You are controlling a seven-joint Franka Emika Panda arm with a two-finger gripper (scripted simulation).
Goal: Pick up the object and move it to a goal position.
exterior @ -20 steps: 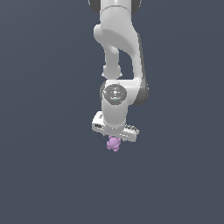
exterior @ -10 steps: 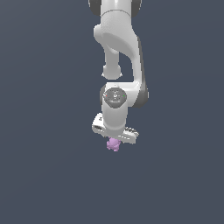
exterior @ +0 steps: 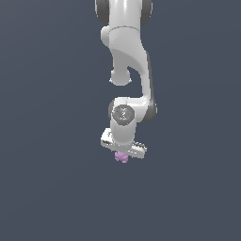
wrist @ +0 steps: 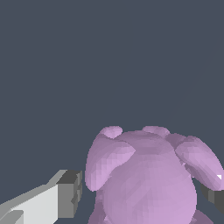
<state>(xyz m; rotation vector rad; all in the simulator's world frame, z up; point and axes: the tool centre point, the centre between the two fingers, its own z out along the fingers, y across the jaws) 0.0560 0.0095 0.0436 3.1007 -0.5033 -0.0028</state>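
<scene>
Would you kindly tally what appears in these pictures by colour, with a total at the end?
Light-purple: 1, the lumpy knobbed object, sitting between the fingers.
White: 1, the robot arm with its hand.
Total: 2.

This is a bare simulated scene rather than any real room: a flat, even slate-grey backdrop fills both views with no walls, furniture or shadows, and the white arm is smoothly rendered with faceted, computer-drawn surfaces.
</scene>
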